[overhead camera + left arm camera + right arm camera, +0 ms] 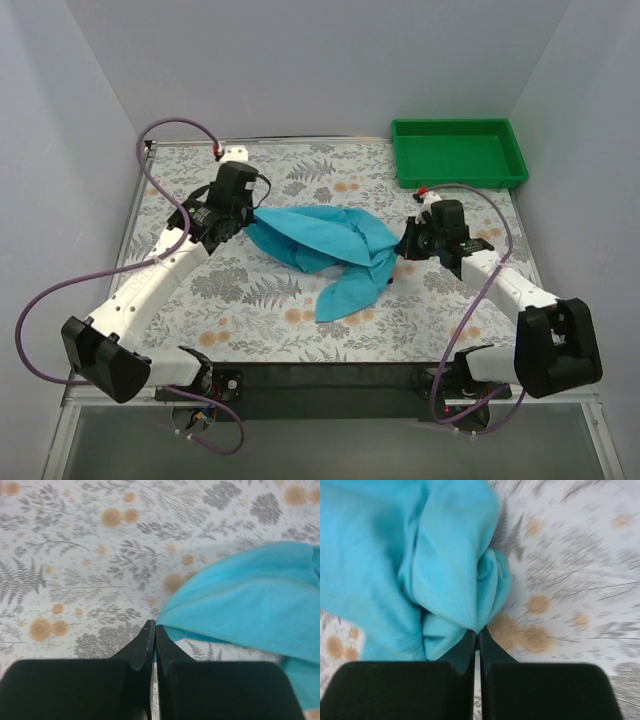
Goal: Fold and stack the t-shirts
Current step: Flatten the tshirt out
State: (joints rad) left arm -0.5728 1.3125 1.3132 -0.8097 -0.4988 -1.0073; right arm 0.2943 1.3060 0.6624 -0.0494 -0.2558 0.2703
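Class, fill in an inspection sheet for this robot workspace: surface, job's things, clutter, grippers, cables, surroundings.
Surface: floral-patterned table, flat.
Job's things: one turquoise t-shirt, crumpled and not yet folded, mid-table between the arms.
Clutter: green tray at the far right corner.
Grippers: left gripper shut, apparently pinching the shirt's left edge; right gripper shut on bunched cloth at its right side.
Cables: purple cables loop beside each arm, off the shirt.
Surroundings: plain pale walls on three sides.
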